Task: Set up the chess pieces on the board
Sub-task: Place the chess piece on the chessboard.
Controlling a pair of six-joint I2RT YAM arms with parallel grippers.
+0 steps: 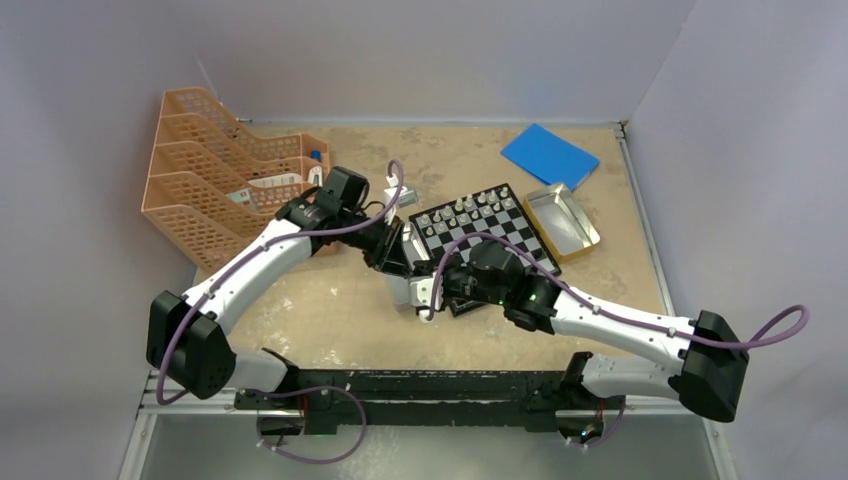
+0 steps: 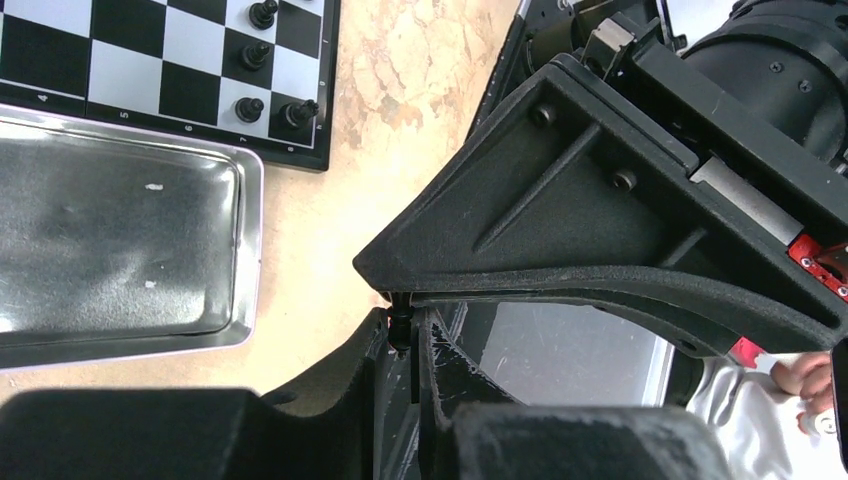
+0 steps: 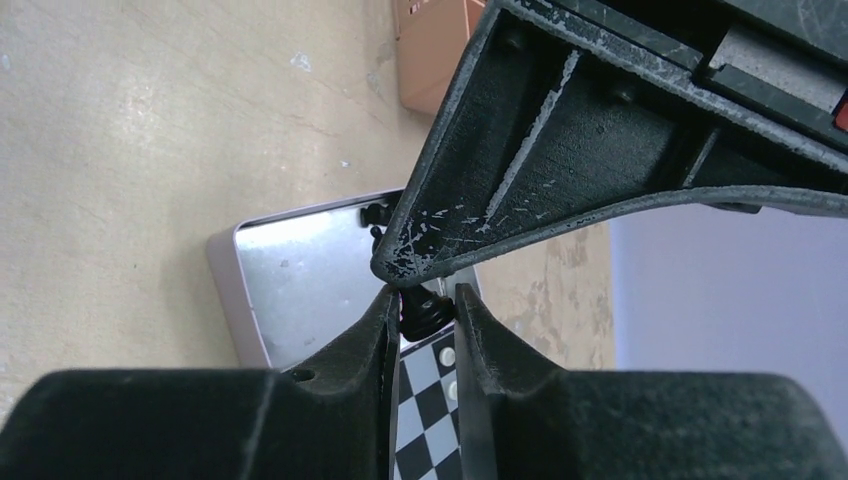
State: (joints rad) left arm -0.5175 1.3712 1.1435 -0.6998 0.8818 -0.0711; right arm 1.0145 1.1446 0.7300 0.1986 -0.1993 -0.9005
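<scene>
The board (image 1: 520, 240) lies mid-table with white chess pieces (image 1: 460, 208) lined along its far edge. Both grippers meet at its near left corner. In the left wrist view my left gripper (image 2: 403, 328) is shut on a tiny black chess piece (image 2: 400, 318), and the right gripper's finger (image 2: 560, 210) lies across just above it. In the right wrist view my right gripper (image 3: 425, 302) has its jaws against the same black piece (image 3: 427, 310), under the left finger (image 3: 520, 170). A few black pieces (image 2: 250, 108) stand on the board (image 2: 130, 80).
A silver tin (image 2: 120, 250) lies beside the board, with black pieces (image 3: 375, 212) at its rim. A gold tin (image 1: 560, 222) sits right of the board. The blue pad (image 1: 548, 155) lies behind it. An orange rack (image 1: 220, 180) fills the far left.
</scene>
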